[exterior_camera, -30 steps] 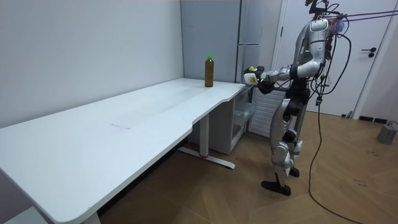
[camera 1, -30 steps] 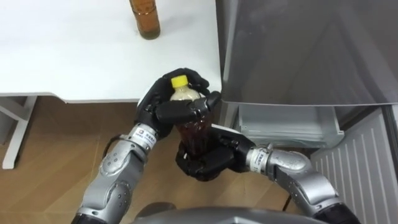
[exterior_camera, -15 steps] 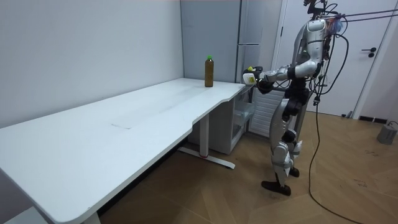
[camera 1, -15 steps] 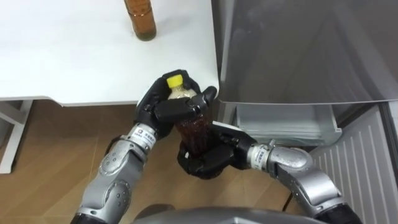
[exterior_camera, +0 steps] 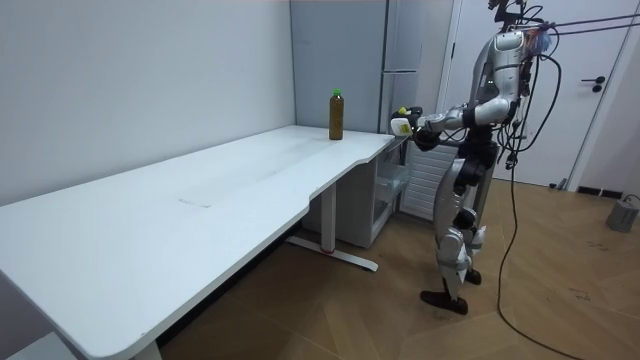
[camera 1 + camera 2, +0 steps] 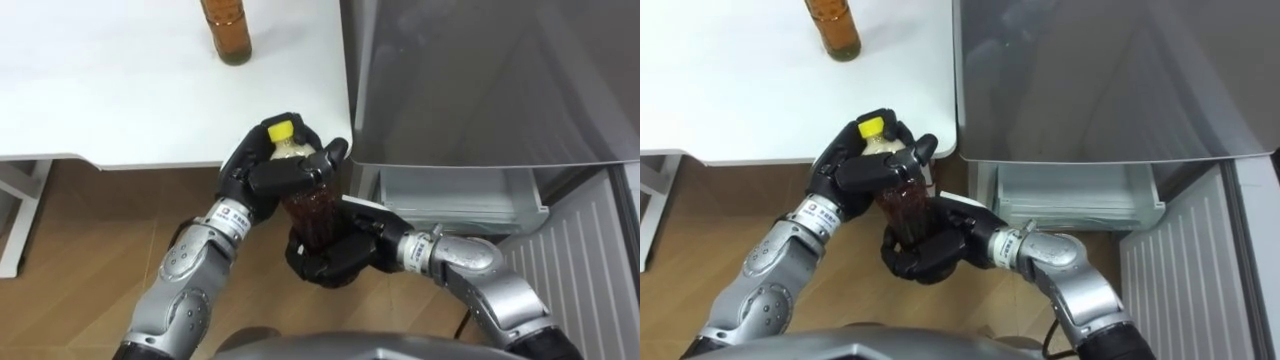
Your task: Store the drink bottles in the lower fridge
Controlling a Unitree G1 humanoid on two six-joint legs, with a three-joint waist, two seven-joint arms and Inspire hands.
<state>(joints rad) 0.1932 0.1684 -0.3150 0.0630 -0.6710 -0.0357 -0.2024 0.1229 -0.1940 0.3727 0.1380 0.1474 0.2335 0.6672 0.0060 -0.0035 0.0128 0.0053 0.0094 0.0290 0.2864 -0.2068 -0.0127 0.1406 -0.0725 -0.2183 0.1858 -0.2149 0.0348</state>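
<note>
A bottle of dark drink with a yellow cap is held upright in front of my chest, just off the white table's corner. My left hand is curled round its neck and shoulder. My right hand is curled round its base from below. A second brown bottle stands on the table at the far edge. The lower fridge compartment stands open to my right, showing a pale drawer.
The grey fridge body rises right beside the table's corner. Its open lower door stands at the far right. Wooden floor lies below the table edge. In the room view I stand to the right of the table end and the fridge.
Over the last second the bottle and both hands have barely moved; the eye view shifted slightly, then held still.
</note>
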